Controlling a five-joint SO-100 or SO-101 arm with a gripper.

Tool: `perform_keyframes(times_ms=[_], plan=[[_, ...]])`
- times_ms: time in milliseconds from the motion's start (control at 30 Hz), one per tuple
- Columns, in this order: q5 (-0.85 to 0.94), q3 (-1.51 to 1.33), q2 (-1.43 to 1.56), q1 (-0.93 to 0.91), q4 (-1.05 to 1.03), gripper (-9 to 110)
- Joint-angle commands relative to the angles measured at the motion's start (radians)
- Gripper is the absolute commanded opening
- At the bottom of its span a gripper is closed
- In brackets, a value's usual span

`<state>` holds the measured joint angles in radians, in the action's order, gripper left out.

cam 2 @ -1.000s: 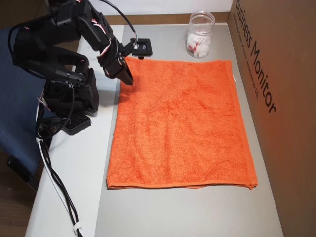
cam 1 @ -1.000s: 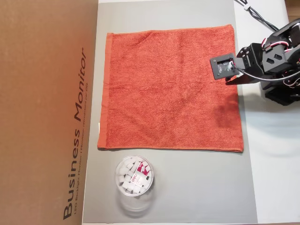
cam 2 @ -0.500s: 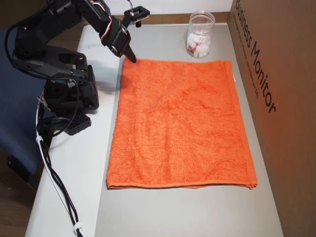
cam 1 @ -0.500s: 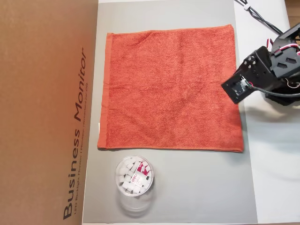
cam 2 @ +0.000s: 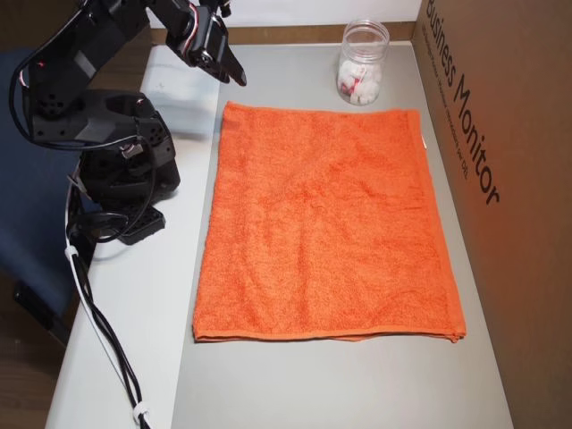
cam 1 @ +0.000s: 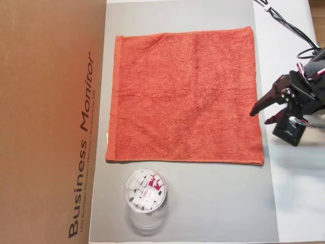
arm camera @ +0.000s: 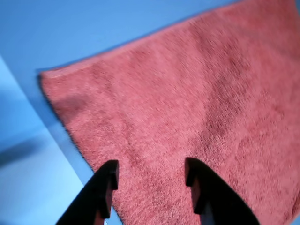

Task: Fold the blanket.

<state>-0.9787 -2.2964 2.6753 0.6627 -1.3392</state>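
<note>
The black two-finger gripper is hanging partly open, holding nothing — its tips are hovering above the square orange-red terry-cloth blanket. The blanket is lying flat, fuzzy and hemmed, on the smooth grey mat.

It looks like an office: a "Business Monitor" carton stands on a white tabletop beside a blue chair.

table: white, with a grey mat on top
box: big brown cardboard along one side
light: soft, even
</note>
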Motion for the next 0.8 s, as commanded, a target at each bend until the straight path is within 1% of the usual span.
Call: perform_keyframes(times_ms=[0,167,267,333,567,767], plan=[[-0.005,0.032,-0.002,0.074,-0.002,15],[-0.005,0.029,-0.003,0.178,-0.003,16],[0.000,0.025,-0.005,0.204,-0.006,21],[-0.002,0.017,-0.006,0.212,-0.025,23],[-0.003,0.011,-0.107,0.213,-0.160,23],[-0.003,0.015,-0.173,0.213,-0.156,23]])
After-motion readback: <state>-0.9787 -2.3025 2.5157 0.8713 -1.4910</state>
